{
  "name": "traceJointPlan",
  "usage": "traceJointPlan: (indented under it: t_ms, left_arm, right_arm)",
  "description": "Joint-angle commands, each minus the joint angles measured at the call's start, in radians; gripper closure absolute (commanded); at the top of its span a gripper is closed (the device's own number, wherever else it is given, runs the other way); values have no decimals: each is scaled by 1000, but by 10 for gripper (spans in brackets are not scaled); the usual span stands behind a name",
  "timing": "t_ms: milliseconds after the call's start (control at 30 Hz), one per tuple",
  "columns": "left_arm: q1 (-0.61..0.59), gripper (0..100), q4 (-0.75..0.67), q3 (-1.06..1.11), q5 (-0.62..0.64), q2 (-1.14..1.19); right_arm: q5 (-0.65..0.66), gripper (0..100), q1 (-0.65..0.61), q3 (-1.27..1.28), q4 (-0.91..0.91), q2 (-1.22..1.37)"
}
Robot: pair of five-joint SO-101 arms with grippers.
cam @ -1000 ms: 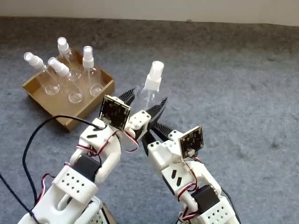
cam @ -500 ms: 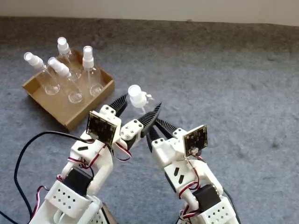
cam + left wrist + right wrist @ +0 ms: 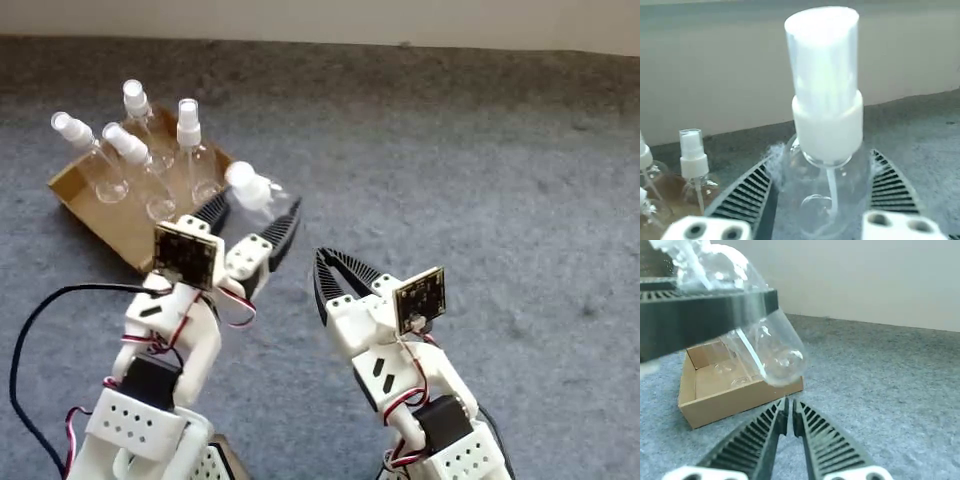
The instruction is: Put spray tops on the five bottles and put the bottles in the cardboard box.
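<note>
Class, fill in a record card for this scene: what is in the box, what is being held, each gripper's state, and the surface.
In box: four capped bottles inside the cardboard box
Held: fifth bottle, spray top on, tilted, lifted close to the box
Left: left gripper shut on the fifth bottle
Right: right gripper shut, empty, below the held bottle
Surface: grey carpet

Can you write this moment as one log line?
left gripper: shut on capped bottle | right gripper: shut, empty | cardboard box: four bottles inside
</note>
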Motion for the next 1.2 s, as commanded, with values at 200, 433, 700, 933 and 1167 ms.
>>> traceJointPlan:
  t_ms: [200, 433, 700, 933, 1167]
  left_arm:
    - [-268, 891, 245, -179, 3, -30]
    - [-446, 891, 252, -168, -98, -21]
    - [-535, 891, 252, -179, -100, 35]
    - [-544, 891, 370, -406, -94, 211]
    - [-545, 891, 417, -331, -95, 208]
  right_arm:
    - [8, 980, 12, 166, 5, -12]
    - [8, 980, 12, 166, 5, -12]
    - [8, 980, 12, 166, 5, -12]
    - [8, 980, 13, 166, 5, -12]
    - [8, 980, 15, 166, 5, -12]
